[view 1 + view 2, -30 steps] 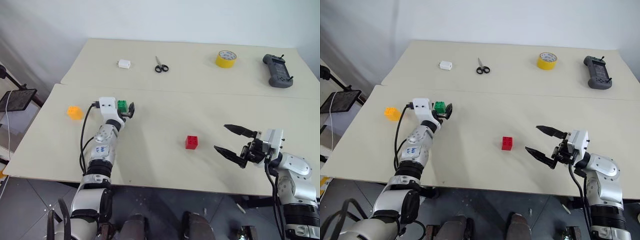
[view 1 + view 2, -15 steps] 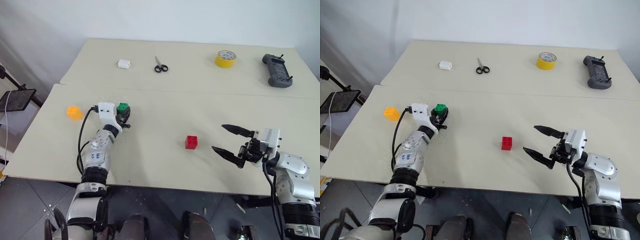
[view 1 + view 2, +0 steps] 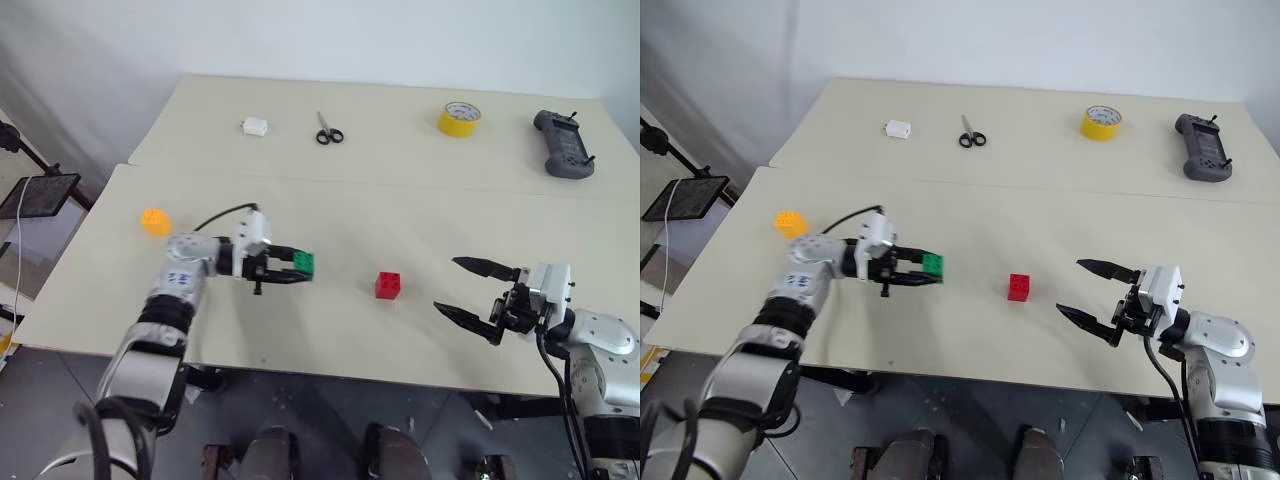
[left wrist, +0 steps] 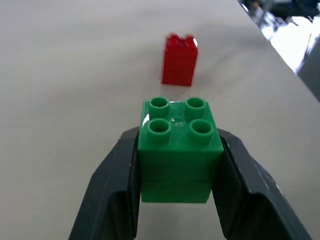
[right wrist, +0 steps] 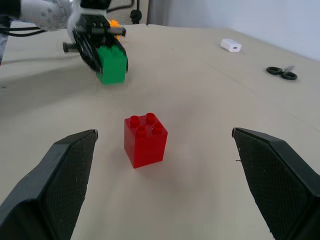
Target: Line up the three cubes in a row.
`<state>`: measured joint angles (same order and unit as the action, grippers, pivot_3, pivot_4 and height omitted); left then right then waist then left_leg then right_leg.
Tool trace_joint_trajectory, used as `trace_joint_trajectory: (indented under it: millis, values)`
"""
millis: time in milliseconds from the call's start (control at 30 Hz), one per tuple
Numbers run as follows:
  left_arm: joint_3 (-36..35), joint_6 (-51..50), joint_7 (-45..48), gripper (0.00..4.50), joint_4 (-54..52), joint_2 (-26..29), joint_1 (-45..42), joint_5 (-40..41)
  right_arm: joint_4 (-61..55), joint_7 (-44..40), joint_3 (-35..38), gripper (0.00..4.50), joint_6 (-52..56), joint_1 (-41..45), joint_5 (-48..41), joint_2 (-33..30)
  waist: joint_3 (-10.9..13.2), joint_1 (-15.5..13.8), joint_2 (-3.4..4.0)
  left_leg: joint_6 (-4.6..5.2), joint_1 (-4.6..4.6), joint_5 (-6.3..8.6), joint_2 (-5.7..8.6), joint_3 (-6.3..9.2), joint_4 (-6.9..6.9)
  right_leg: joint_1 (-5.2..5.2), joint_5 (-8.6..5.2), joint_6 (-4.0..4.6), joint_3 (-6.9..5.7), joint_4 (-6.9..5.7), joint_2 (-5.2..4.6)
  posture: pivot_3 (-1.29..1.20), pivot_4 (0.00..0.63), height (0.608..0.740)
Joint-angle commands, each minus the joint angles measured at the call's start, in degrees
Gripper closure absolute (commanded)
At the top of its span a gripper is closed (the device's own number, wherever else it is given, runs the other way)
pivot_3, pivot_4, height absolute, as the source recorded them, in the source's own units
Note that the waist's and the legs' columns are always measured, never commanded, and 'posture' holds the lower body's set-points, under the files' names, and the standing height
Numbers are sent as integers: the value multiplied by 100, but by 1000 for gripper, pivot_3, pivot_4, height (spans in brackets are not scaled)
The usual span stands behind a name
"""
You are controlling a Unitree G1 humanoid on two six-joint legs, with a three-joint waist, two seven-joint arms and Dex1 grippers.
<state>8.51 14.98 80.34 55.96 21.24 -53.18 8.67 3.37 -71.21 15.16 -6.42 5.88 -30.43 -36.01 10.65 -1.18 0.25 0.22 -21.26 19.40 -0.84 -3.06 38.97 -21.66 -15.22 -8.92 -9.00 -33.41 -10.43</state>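
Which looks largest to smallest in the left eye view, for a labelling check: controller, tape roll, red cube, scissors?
1. Controller
2. Yellow tape roll
3. Scissors and red cube: look alike, and the cube sits nearer, so unranked.

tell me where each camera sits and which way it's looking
Left and right eye views: on the head, looking forward and down over the table; both arms show, left gripper and right gripper.
Left wrist view: along its jaws, shut on the green cube, towards the red cube.
Right wrist view: along its open jaws, towards the red cube.
Shared: green and red cubes appear in every view.
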Motion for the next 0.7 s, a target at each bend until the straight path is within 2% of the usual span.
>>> trace_joint_trajectory:
  millis: [33, 233, 400, 533, 700]
  values:
    - [-13, 420, -64, 2971, 680, -142, -347, -259, -453, 102, 282, 0, 72, -303, -176, -152, 1, 18, -2, 0, 0, 0, 0, 0, -3, -2, 0, 0, 0, 0, 0, 0, 150, 740]
    - [-83, 709, -218, 2971, 1217, -260, -587, -489, -856, 248, 472, 0, 203, -753, -269, -219, 2, 8, -4, 2, 0, 1, -1, 0, 6, -1, 0, 0, 2, -4, -2, 0, 150, 740]
    - [-380, 777, -114, 1343, 1129, -258, -510, -291, -904, 249, 385, 0, 272, -748, -286, -190, 3, -2, -5, 4, -1, 2, -1, 1, 8, -2, 0, 0, 3, -5, -1, 0, 150, 740]
    - [-946, 499, 432, 76, 184, 157, 67, 374, -754, 178, 164, 0, 296, -394, -282, -108, 3, 45, -5, 6, 0, 3, -2, 0, 8, -3, 0, 0, 4, -6, -1, 0, 150, 740]
    - [-1478, -260, -8, 32, -1669, 818, 1369, 864, -534, 38, -106, 0, 342, 31, -319, -16, 3, 149, -4, 4, 5, 3, -8, 3, 3, -7, 0, 1, 3, -18, 0, 0, 150, 740]
